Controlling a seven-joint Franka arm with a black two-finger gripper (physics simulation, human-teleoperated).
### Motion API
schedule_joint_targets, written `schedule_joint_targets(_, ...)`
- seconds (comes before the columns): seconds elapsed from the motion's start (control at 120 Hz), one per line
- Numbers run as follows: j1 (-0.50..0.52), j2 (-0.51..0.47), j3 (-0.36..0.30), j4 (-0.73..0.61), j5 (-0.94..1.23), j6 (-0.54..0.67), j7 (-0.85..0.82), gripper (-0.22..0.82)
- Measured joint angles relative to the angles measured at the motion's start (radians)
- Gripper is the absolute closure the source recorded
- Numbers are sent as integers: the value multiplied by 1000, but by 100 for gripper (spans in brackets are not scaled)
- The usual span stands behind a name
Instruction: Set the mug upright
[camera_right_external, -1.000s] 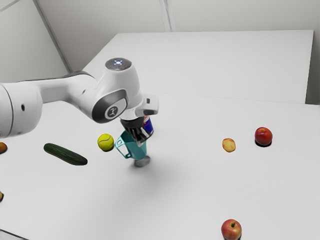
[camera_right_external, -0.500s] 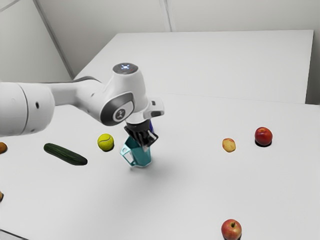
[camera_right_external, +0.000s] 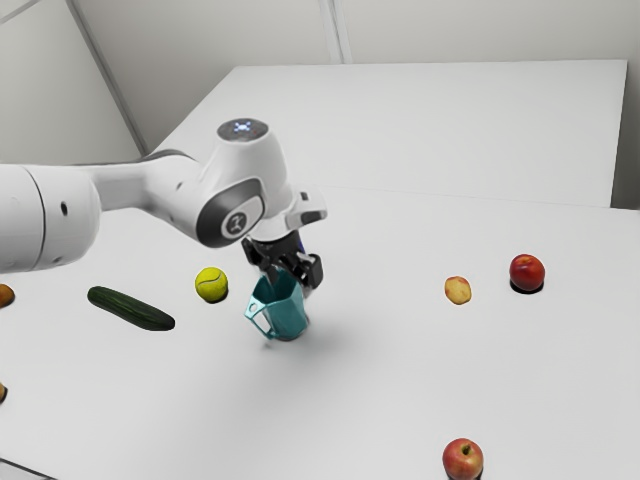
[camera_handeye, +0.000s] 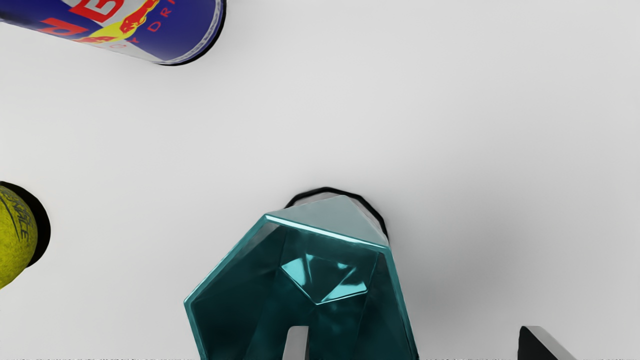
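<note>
The mug is below the jaws, mouth up toward them and near upright, perhaps leaning a little; whether its base sits flat on the worktop I cannot tell. The jaws are wide open and have hold of nothing: one finger reaches over the mug's mouth, the other finger is outside it, with a wall of the mug between them and room to spare.

The likeliest trouble is a knock. Should the jaws move sideways, the finger at the mouth could catch the wall and tip the mug; if they shut unevenly, one finger could push it over before the other meets it. Any real lean would make either easier.

The exterior view gives the handle, slanting out below the jaws toward that view's left, and the mug's profile. The wrist view gives its hollow inside, how the fingers straddle the wall, and the can's lettering, beyond the mug from the jaws.
</note>
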Motion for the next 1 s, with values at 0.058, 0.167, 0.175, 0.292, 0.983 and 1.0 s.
schedule_joint_targets(0.058, -1, -16, 0, -2, 0, -2, -3, 12)
schedule_joint_targets(0.167, -1, -39, 0, -3, 0, -6, -7, 7)
schedule_joint_targets(0.175, -1, -41, 0, -3, -1, -7, -8, 7)
schedule_joint_targets(0.292, -1, -61, 0, 18, -1, -14, -11, 4)
schedule_joint_targets(0.983, 250, 155, -46, 680, -128, -448, 192, 0)
schedule_joint_targets(1.0, 250, 157, -46, 683, -130, -454, 196, 0)
